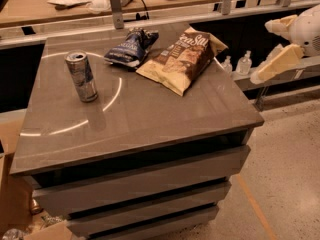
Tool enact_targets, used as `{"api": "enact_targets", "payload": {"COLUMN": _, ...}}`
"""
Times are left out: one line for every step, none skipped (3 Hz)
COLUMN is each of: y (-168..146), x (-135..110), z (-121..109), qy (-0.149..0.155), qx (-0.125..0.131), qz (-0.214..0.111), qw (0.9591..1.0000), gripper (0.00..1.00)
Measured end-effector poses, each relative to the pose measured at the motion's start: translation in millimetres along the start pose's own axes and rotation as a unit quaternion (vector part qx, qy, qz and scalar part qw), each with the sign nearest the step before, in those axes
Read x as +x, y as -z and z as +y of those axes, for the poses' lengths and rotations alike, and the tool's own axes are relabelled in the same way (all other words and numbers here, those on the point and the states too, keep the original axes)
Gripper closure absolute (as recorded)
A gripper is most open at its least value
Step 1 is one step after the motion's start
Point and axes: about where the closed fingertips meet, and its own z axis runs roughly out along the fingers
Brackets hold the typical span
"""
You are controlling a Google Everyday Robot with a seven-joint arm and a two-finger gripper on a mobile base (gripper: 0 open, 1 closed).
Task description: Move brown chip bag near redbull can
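Observation:
The brown chip bag (181, 60) lies flat at the far right of the grey table top (140, 114). The redbull can (82, 77) stands upright at the left of the table, well apart from the bag. A smaller dark-blue snack bag (131, 47) lies between them at the back, touching the brown bag's left edge. My gripper (262, 51) is off the table's right edge, level with the brown bag and to its right. Its two cream fingers (274, 64) are spread open and hold nothing.
A long wooden bench (60, 4) with papers and cables runs behind the table, with a metal rail and posts in front of it. Small bottles (244, 63) stand on a low shelf at the right. Cardboard (12, 199) lies on the floor at the left.

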Motion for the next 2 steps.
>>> {"api": "enact_targets", "payload": {"y": -32, "x": -5, "z": -40, "qy": -0.015, "qx": -0.008, "qz": -0.031, "qw": 0.9994, "gripper": 0.00}}
{"api": "enact_targets", "payload": {"y": -59, "x": -13, "z": -67, "qy": -0.023, "qx": -0.019, "qz": -0.047, "qw": 0.9985, "gripper": 0.00}}
